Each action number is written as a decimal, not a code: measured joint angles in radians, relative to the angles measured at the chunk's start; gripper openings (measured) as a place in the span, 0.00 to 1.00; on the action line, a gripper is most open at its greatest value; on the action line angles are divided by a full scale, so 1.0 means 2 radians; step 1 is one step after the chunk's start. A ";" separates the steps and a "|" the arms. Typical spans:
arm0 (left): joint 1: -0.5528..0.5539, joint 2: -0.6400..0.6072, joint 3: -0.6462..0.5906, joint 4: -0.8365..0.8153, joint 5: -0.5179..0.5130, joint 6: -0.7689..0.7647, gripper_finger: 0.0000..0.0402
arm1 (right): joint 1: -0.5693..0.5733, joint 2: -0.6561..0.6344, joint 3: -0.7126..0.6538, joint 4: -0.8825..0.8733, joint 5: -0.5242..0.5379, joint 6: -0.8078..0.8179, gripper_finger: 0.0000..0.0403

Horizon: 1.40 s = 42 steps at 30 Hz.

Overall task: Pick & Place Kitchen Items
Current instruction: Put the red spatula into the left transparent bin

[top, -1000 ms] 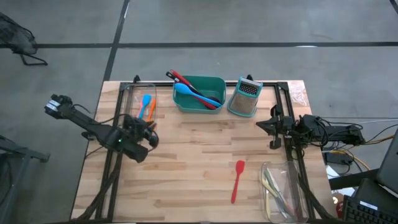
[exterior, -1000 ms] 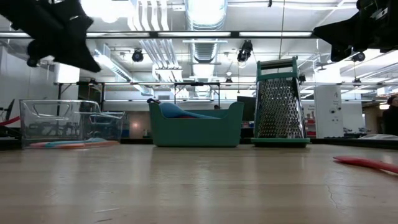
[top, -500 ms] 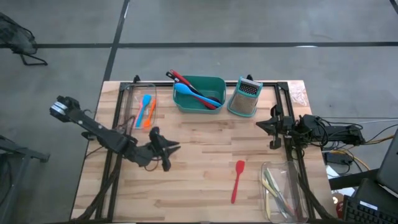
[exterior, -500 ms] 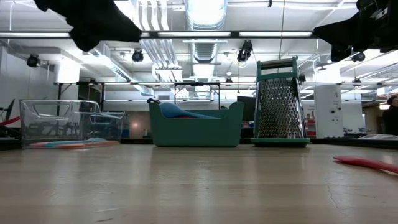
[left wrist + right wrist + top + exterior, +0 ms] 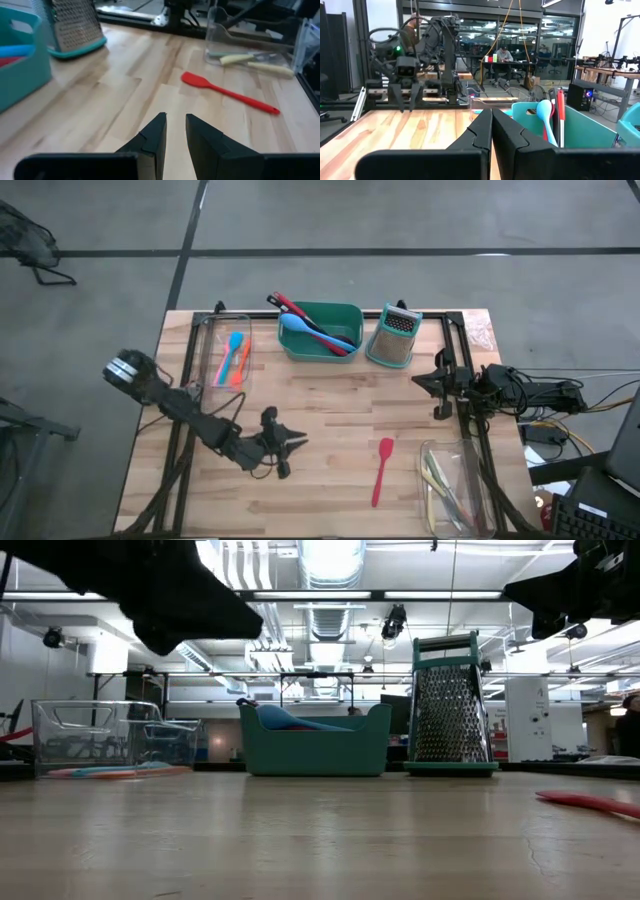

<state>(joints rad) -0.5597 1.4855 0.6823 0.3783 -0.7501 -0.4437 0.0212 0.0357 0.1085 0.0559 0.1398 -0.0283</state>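
Hovering mid-bench: left hand (image 5: 290, 442), empty, fingers slightly parted, pointing at red spatula (image 5: 381, 469). Right hand (image 5: 428, 384) clenched, at right edge.

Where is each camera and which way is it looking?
High view: above the table, looking straight down; shows both arms, left gripper near the red spatula, right gripper at the table's right edge.
Low view: at tabletop height, looking across at the teal tub and grater; arms hang in from above.
Left wrist view: past its own fingers toward the red spatula.
Right wrist view: past its own shut fingers toward the left arm.
Shared: the red spatula shows in the high, low and left wrist views.
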 joint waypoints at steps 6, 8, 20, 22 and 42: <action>-0.009 0.027 0.000 0.007 0.002 -0.033 0.19 | 0.000 0.000 0.000 0.000 0.000 0.000 0.02; -0.011 0.031 0.000 0.007 0.002 -0.036 0.20 | 0.000 0.000 0.000 0.002 0.000 0.004 0.02; -0.019 0.027 0.000 0.008 0.001 -0.006 0.19 | 0.000 0.001 0.000 0.058 0.012 0.148 0.02; -0.020 0.026 0.000 0.009 0.001 0.017 0.19 | 0.000 0.007 0.000 0.079 0.010 0.160 0.02; -0.020 -0.104 -0.080 0.038 0.093 0.133 0.19 | 0.000 0.358 0.055 0.234 -0.113 0.320 0.02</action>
<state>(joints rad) -0.5991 1.2784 0.5228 0.4548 -0.5648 -0.1783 0.0219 0.7521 0.2184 0.5229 -0.0853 0.6117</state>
